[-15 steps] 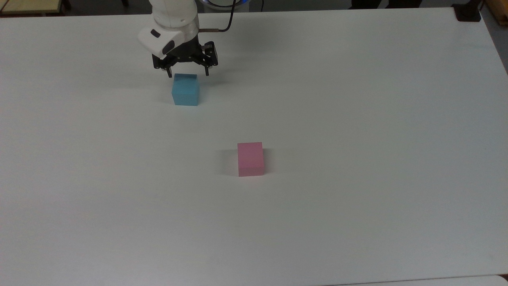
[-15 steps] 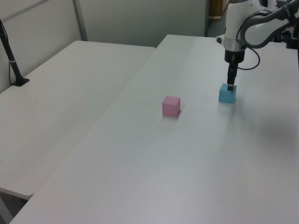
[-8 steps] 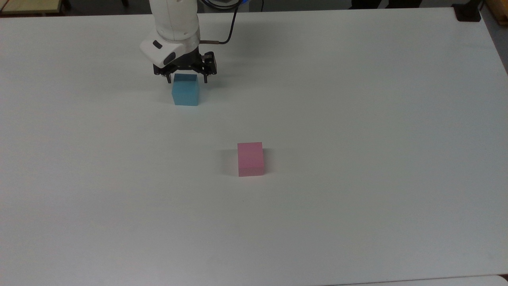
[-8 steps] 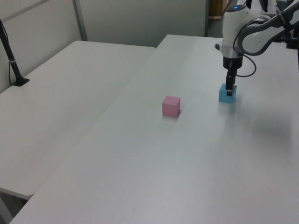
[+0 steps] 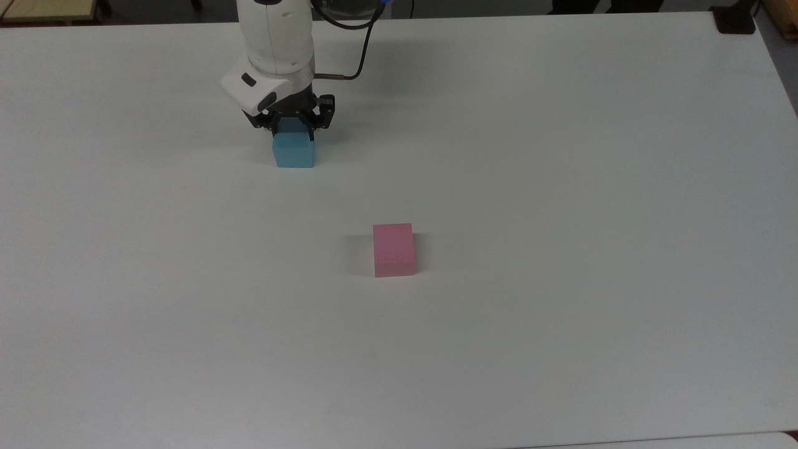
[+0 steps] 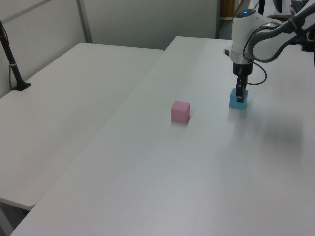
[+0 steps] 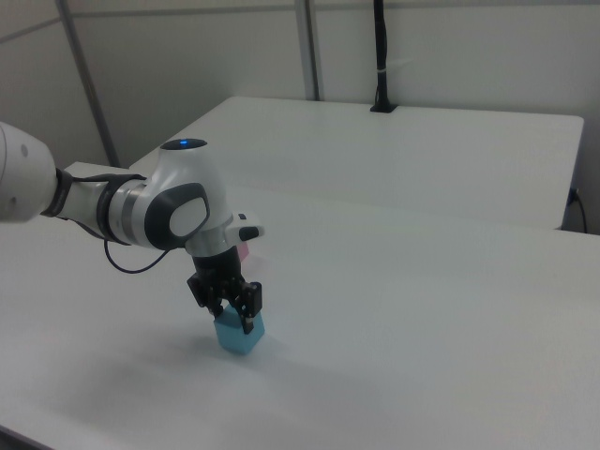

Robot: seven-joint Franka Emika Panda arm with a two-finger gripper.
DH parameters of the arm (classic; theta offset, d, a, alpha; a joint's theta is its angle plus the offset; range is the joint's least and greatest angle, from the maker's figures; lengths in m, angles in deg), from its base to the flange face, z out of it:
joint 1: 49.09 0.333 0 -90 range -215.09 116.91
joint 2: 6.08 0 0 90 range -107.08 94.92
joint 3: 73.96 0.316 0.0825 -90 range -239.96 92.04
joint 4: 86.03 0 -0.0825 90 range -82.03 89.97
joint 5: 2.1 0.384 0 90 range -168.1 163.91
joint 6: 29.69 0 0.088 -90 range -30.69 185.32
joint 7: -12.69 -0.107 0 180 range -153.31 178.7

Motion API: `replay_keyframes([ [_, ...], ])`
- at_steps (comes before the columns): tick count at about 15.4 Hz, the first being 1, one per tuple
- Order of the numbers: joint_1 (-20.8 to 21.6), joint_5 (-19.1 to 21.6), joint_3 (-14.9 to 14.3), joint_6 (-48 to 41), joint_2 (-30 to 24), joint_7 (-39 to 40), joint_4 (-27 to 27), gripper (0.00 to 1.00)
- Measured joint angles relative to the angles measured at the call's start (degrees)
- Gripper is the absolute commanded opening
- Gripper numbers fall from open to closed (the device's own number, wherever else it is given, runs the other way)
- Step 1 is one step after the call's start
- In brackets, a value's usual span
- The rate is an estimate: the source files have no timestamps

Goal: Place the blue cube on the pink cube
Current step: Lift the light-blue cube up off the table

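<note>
Since fingers (image 5: 310, 133) sit tight on cube: clamped on both sides of blue cube (image 5: 293, 151), on table (image 5: 561, 187)
Gripper (image 5: 293, 129): low over blue cube
Pink cube (image 5: 393, 249): well apart
Risk: slipping out, landing crooked

A lab: bare white tables (image 6: 74, 93), partition walls (image 7: 187, 56).

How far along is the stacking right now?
Done: the gripper is down over the blue cube, one finger on each side. In hand: the grasp itself; the cube sits on the table. Left: lift it and set it on the pink cube, which stands apart with its top bare.
</note>
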Motion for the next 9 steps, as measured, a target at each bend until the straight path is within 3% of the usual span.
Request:
replay_keyframes([
  [4, 0.0, 0.0, 0.0, -0.7, 0.0, -0.8, -2.6, 0.52],
  [9, 0.0, 1.1, 0.0, -12.7, -0.3, -1.1, -14.0, 0.52],
])
